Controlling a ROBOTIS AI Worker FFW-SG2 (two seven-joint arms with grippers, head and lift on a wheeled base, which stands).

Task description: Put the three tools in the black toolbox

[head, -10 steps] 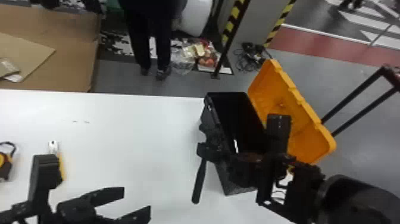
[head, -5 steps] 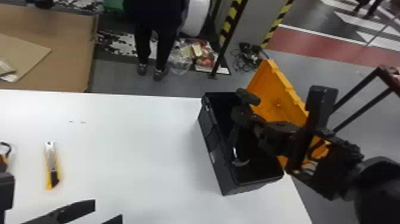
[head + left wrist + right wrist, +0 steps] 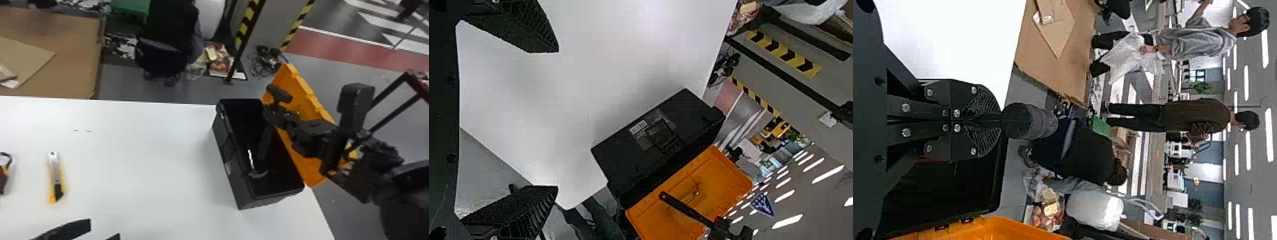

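Observation:
In the head view, my right gripper (image 3: 277,115) is over the open black toolbox (image 3: 228,150), holding a black hammer (image 3: 279,93) whose handle hangs down into the box opening. In the right wrist view, the fingers of that gripper (image 3: 970,121) are closed around the hammer's neck, with its round head (image 3: 1030,121) just beyond them. The yellow utility knife (image 3: 56,178) lies on the white table at the left, and the tape measure (image 3: 3,174) is at the left edge. My left gripper (image 3: 104,228) stands apart at the bottom; in its wrist view the left gripper (image 3: 557,120) is empty, fingers spread.
An orange lid (image 3: 311,159) leans open along the toolbox's right side, near the right edge of the white table (image 3: 143,159). A brown cardboard sheet (image 3: 70,60) is beyond the far edge, and a striped post (image 3: 244,35) stands behind the box.
My right gripper has carried the hammer from the toolbox's left side rightward and away, over its opening. The left gripper has drawn back toward the bottom left, uncovering the knife.

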